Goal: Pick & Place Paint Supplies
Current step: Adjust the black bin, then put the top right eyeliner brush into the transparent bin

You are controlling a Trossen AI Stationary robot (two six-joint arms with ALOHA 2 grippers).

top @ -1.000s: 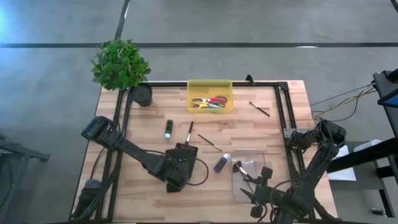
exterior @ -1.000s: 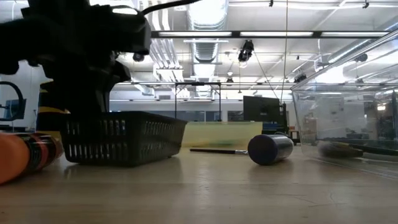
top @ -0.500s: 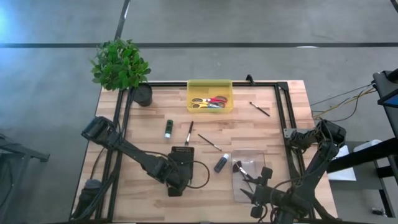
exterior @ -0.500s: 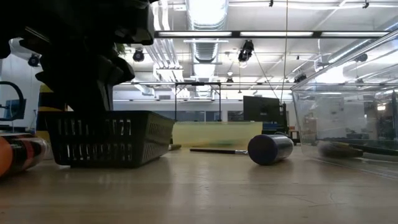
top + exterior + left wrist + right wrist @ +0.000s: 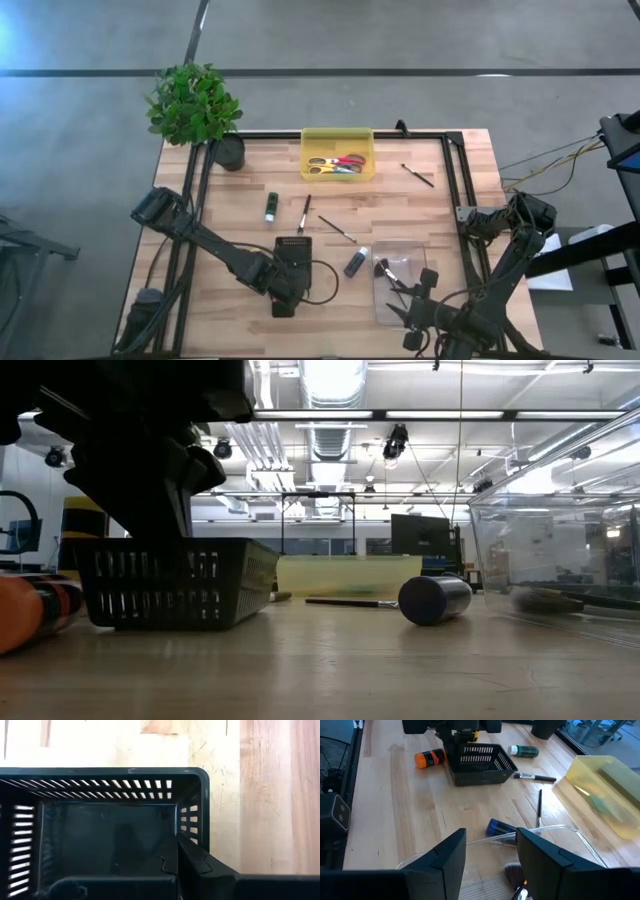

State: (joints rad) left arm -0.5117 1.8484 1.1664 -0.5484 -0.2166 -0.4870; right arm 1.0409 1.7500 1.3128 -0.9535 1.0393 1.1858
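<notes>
My left gripper [image 5: 288, 266] is shut inside a black slotted basket [image 5: 293, 247] that stands on the table at mid-table. An orange tube [image 5: 30, 610] lies just left of the basket [image 5: 170, 582]. A green tube [image 5: 271, 207], a dark blue-purple tube [image 5: 355, 262] and three thin brushes [image 5: 305, 213] [image 5: 338, 229] [image 5: 418, 175] lie flat on the wood. A wide soft brush [image 5: 385, 270] lies inside a clear container [image 5: 405, 290]. My right gripper [image 5: 490, 855] waits open at the near right, over that container. My left gripper presses against the basket's near wall [image 5: 150, 882] from inside, close to a corner. Both fingers stand inside the basket. The fingers come from above, pointing down. The basket's bottom [image 5: 160, 624] rests on the table, upright.
A yellow bin [image 5: 338, 155] with scissors sits at the far edge, and a potted plant [image 5: 195, 105] stands at the far left corner. A black frame rail [image 5: 455, 180] runs along the table's sides. Bare wood lies between the basket and the near edge.
My left gripper has dragged the basket a short way toward the table's left and near edge, turning it slightly. The basket has stayed on the table. The orange tube is still in front of it in the low view.
</notes>
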